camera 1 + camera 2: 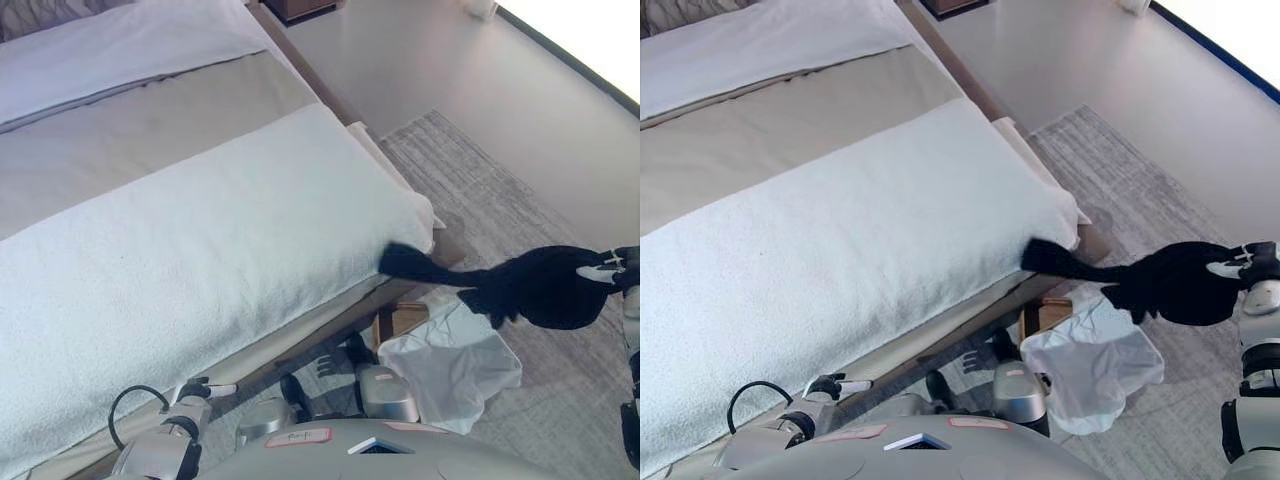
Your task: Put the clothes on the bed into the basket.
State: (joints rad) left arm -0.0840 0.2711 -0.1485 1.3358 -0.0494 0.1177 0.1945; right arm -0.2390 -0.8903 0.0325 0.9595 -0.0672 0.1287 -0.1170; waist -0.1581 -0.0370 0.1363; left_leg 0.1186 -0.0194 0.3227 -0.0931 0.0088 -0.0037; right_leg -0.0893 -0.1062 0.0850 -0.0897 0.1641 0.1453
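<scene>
The robot's right hand (1246,266) is out at the far right over the grey rug (1160,190), its fingers pinching a black garment (1175,282). The garment hangs in a dark bunch beside the hand, and one long end stretches back to the corner of the bed (840,250), touching the edge of the white cover. Below it on the floor stands the basket (1045,318), with white cloth (1095,368) draped over it. The left hand (200,388) shows low beside the bed's edge with fingers relaxed, holding nothing.
</scene>
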